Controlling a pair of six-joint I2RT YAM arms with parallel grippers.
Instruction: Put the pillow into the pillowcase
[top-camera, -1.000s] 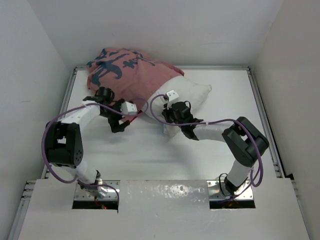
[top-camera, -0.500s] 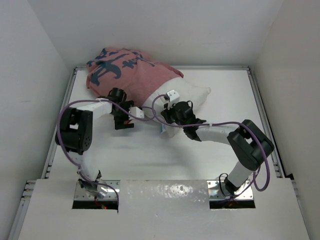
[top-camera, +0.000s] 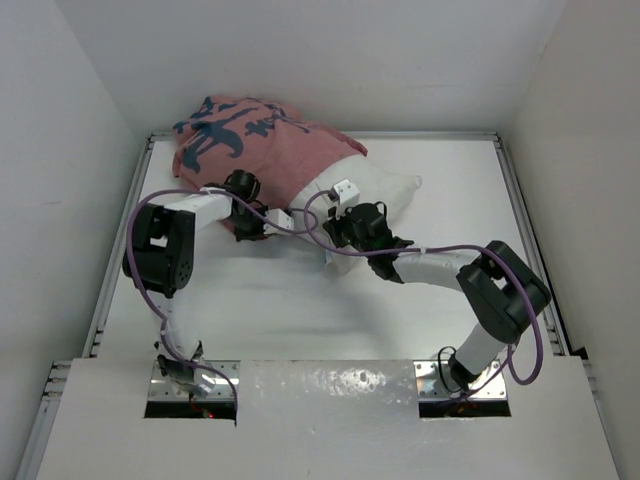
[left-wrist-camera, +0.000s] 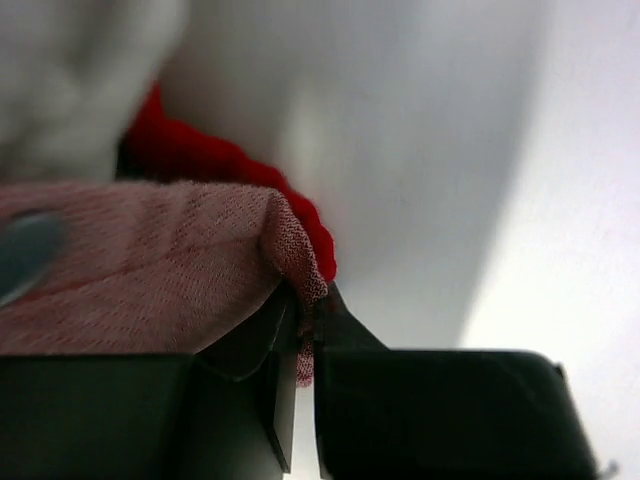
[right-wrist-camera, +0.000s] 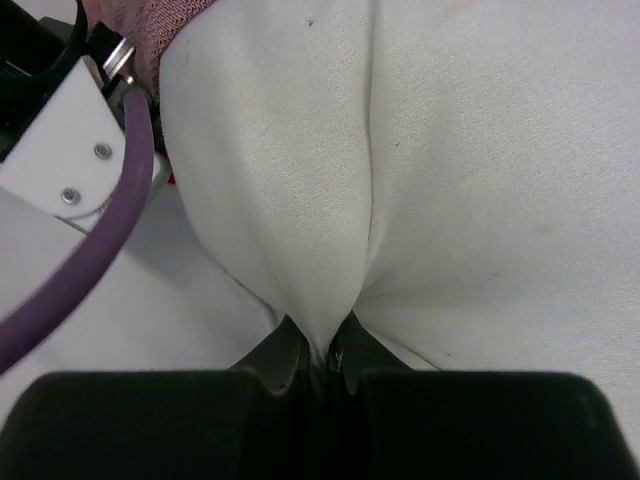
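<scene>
Look to the far left of the tabletop (top-camera: 300, 300) for the pillow (top-camera: 385, 190): white, wrinkled, lying slantwise, with its far-left part sheathed in the pillowcase (top-camera: 250, 150) and its right end bare. Shows, on the pillowcase, the pale pink side outward, with dark blue figures up at the far end, bunched into the far left corner. Ends in a slanting mouth edge across the pillow, roughly at its middle.

Gripped at the near hem of the pillowcase by the left claw (top-camera: 252, 226), just beside the line where pink cloth meets white. Seen from the left wrist with the jaws of that claw (left-wrist-camera: 305, 320) pressed together on a folded lip of the pink weave (left-wrist-camera: 150, 260), and with a strip of bright red along the turned edge behind it. Beyond that, only blurred white, too soft to tell pillow from tabletop.

Pinched at the near-left edge of the bare pillow by the right claw (top-camera: 340, 232), close to the left claw but apart from it. Seen from the right wrist with that claw (right-wrist-camera: 322, 355) clamped on a raised ridge of white pillow cloth (right-wrist-camera: 450, 180), and with a crease running up from the pinch. At upper left of that view, a corner of pink pillowcase (right-wrist-camera: 140, 20), a white camera housing (right-wrist-camera: 60, 140) and a purple cable (right-wrist-camera: 90, 260) curving down past it.

Reached from the near edge of the tabletop by the left arm (top-camera: 160, 260) and the right arm (top-camera: 495, 290), each bent inward toward the pillow.
</scene>
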